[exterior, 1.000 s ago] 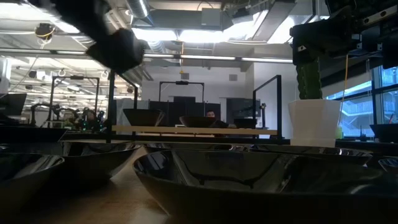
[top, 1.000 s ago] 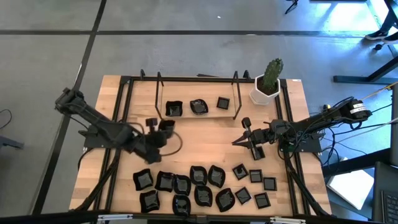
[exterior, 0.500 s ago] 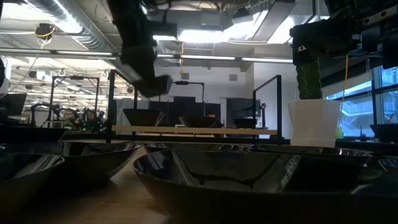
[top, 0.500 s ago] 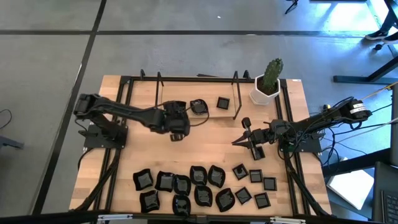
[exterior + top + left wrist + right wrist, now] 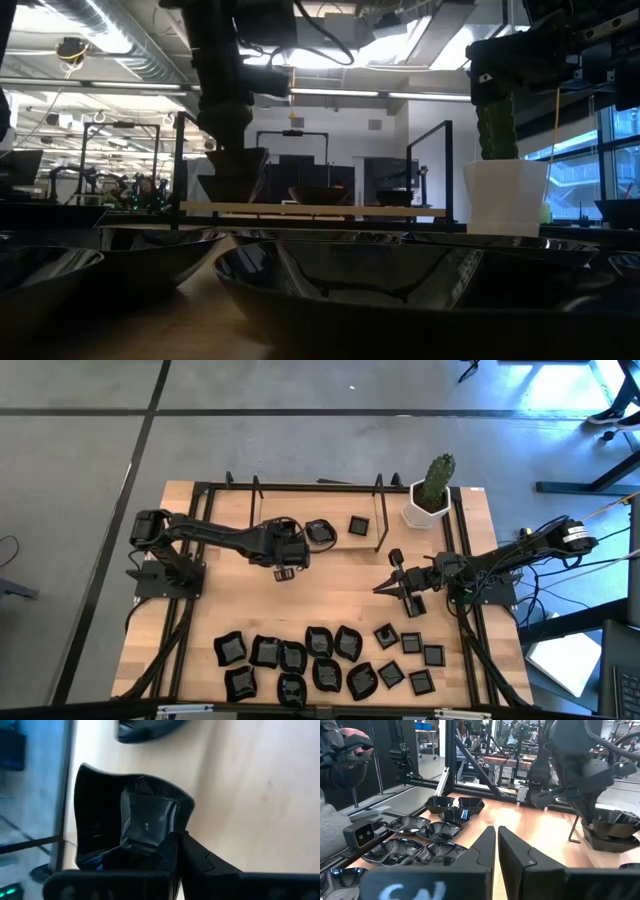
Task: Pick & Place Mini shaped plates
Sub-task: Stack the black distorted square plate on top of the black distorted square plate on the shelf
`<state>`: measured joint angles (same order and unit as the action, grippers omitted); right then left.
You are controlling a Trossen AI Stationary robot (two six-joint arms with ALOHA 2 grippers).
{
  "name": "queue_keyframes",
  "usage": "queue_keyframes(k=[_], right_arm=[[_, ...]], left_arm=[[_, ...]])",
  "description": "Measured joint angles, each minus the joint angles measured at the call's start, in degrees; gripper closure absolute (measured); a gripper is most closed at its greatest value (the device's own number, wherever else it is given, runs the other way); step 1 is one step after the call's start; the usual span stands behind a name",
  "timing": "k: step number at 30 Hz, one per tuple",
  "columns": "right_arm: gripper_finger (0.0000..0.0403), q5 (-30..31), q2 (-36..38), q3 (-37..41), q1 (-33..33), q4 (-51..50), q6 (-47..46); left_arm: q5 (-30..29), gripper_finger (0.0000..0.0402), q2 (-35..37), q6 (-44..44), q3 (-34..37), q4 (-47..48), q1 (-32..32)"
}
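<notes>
My left gripper (image 5: 289, 550) hangs over the left end of the black wire rack (image 5: 380, 520) at the table's far side, shut on a wavy-edged black mini plate (image 5: 130, 820). In the low view this plate (image 5: 238, 160) sits just above another plate (image 5: 228, 188) on the rack's shelf; whether they touch, I cannot tell. Two more plates (image 5: 319, 531) (image 5: 358, 525) rest on the shelf. Several loose mini plates (image 5: 320, 660) lie along the table's near side. My right gripper (image 5: 380, 588) waits shut at mid-right, holding nothing. My left gripper pinches the plate's rim (image 5: 172, 842) at one edge between its two fingers (image 5: 200, 862). The fingers slant down from the table's left. The plate is tilted, with its hollow side facing back toward the wrist.
A white hexagonal pot with a green cactus (image 5: 432, 495) stands at the far right corner. Black frame rails (image 5: 200, 560) run along both table sides. Bare wood lies between rack and loose plates. A person's sleeve and hand (image 5: 340, 760) show beyond the table.
My left gripper has swung from the table's left middle toward the far edge and the right, sinking and tipping further down. It has carried the plate to the rack's left end, over the plate lying there.
</notes>
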<state>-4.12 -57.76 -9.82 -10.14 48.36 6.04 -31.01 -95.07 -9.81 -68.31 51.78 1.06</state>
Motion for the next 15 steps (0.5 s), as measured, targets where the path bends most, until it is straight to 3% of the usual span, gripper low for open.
queue_keyframes(k=[3,15], right_arm=[[0.0379,0.00,0.00,0.00,-0.01,0.01,0.00],[0.0379,0.00,0.00,0.00,0.01,0.00,0.00]], left_arm=[[2.03,0.0398,0.00,0.99,0.00,0.33,0.07],[-0.17,0.0398,0.00,2.06,0.00,0.53,0.09]])
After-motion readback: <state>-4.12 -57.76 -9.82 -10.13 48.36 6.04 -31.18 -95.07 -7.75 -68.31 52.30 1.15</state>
